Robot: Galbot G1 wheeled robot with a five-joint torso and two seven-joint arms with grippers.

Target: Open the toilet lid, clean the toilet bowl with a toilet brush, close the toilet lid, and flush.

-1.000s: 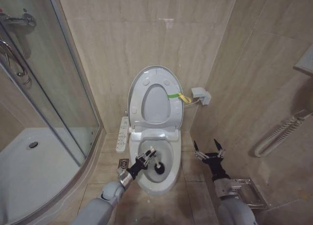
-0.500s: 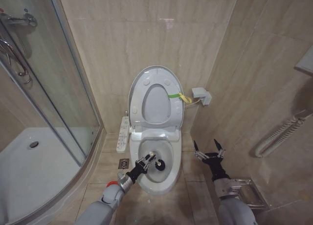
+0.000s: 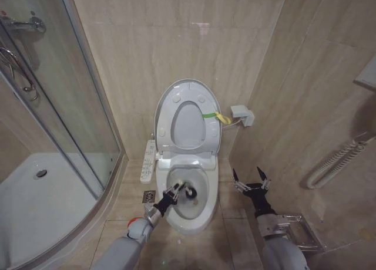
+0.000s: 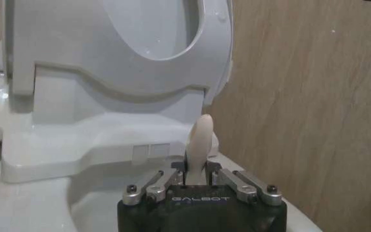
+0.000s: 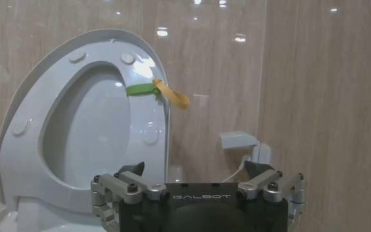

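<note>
Head cam: high up, looking fwd and down at the raised glossy white oval plastic toilet lid [image 3: 187, 120] and beige tiled wall. Left wrist cam: low, very close to the lid [image 4: 118, 46] hinge. Right wrist cam: farther back, facing the same lid [image 5: 89, 125] and wall.

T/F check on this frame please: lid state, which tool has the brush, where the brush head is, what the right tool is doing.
1. The toilet lid is raised against the wall. True.
2. The right tool holds the toilet brush. False: the left tool is shut on its pale handle.
3. The brush head is inside the toilet bowl. True.
4. The right tool is shut over the bowl. False: it is open, beside the toilet.
</note>
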